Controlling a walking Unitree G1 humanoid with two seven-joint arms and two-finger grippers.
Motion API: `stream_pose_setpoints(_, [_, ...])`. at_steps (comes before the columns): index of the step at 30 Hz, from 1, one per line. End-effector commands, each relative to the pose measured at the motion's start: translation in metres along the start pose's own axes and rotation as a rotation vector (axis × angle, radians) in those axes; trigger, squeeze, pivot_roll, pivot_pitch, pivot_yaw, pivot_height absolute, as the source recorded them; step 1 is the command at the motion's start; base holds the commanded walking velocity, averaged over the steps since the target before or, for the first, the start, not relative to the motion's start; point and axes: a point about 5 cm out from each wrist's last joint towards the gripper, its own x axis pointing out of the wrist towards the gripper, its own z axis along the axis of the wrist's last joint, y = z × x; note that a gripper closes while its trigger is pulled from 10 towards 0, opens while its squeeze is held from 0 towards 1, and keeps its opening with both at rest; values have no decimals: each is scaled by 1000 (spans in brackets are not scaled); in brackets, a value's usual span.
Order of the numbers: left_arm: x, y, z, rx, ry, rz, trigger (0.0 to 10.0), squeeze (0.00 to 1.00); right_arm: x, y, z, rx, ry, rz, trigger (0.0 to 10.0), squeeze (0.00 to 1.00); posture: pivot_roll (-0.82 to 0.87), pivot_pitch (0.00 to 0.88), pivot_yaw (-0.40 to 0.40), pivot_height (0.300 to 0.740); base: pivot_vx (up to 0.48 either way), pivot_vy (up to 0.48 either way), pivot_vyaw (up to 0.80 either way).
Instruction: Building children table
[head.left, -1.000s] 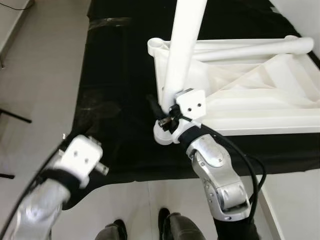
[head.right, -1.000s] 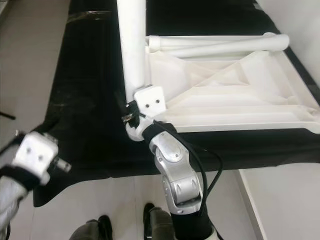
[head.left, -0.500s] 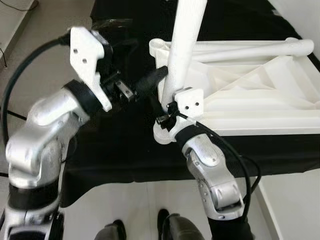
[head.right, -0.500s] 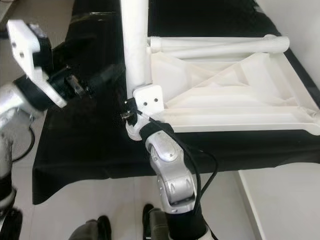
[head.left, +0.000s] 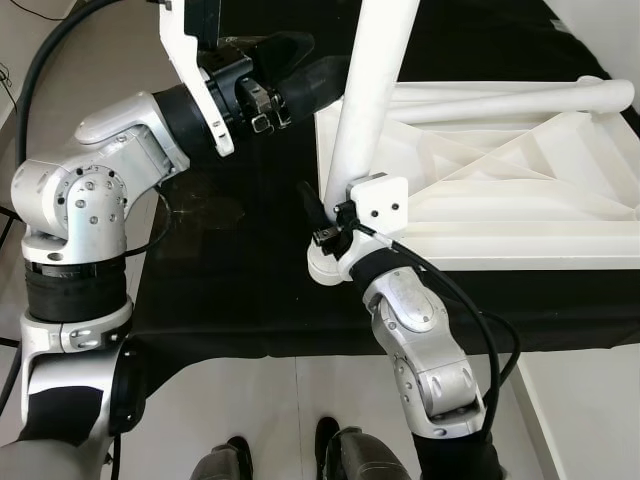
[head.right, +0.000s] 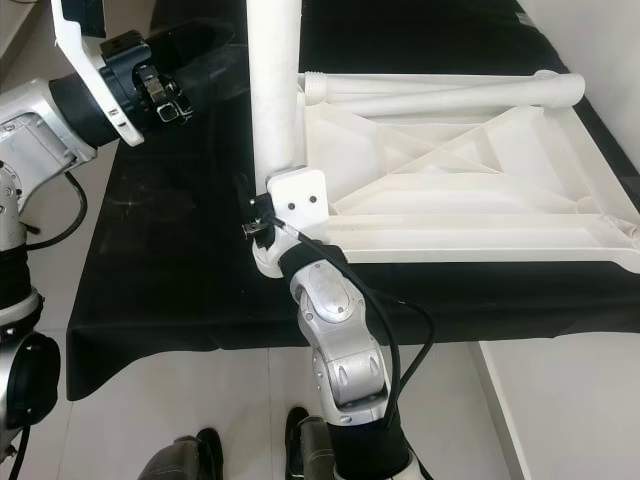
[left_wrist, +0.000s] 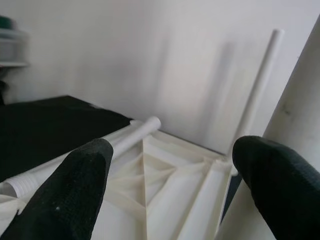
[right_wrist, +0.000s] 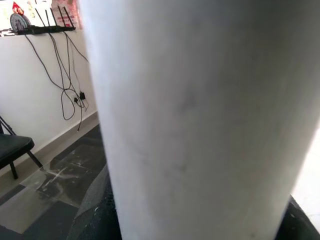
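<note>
A white plastic upside-down table top (head.left: 500, 190) is lying on a black cloth (head.left: 240, 260) that is covering a low surface. The underside is facing up, and it is showing raised ribs that are crossing like an X inside a thick rim. It looks smooth and clean.

A long white round table leg (head.left: 368, 95) is standing almost straight up at the near left corner of the table top, leaning a little. Another white round leg (head.left: 500, 100) is lying flat along the far edge of the table top.

The right gripper (head.left: 322, 222) is sitting at the bottom of the standing leg, right at that corner, and its black fingers are clamped on the leg. In the right wrist view the leg (right_wrist: 200, 120) is looking very big and plain white.

The left gripper (head.left: 312, 75) is reaching toward the standing leg from the left of the table top, higher up than the right gripper. Its two black fingers (left_wrist: 75, 185) are spread apart, with one tip close beside the leg.

A pale tiled floor (head.left: 260, 400) is lying around the cloth.
</note>
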Motion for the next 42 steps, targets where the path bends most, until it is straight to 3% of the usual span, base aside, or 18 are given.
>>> stream_pose_setpoints(1, [10,-30,16,48,-8,-272,10000,0,3,24,-28,53,150,99,10000,0,-181,246,-17,740,0,0,0])
stream_pose_setpoints(6, [1,-34,23,60,16,-324,10000,0,4,24,-28,55,149,100,10000,0,-181,247,-17,740,0,0,0])
stream_pose_setpoints(8, [-10,-38,27,82,58,-373,10000,0,4,25,-29,58,151,102,10000,0,-181,248,-21,740,0,0,0])
stream_pose_setpoints(17, [-23,-35,33,127,82,-376,10000,0,5,25,-29,60,154,109,10000,0,-185,248,-25,740,0,0,0])
stream_pose_setpoints(20, [-19,-32,27,167,86,-324,10000,0,5,25,-29,60,152,112,10000,0,-186,249,-27,740,0,0,0])
stream_pose_setpoints(28, [8,-12,-1,285,114,-105,10000,0,6,27,-28,61,150,128,10000,0,-190,248,-29,740,0,0,0])
stream_pose_setpoints(33, [20,-4,-12,230,65,-44,10000,0,6,27,-28,59,151,134,10000,0,-195,254,-32,740,0,0,0])
stream_pose_setpoints(34, [26,-7,-21,187,53,-54,0,0,6,28,-28,58,152,140,10000,0,-199,252,-35,740,0,0,0])
stream_pose_setpoints(42, [30,-12,-24,160,30,-50,0,0,6,28,-28,53,152,147,10000,0,-200,254,-36,740,0,0,0])
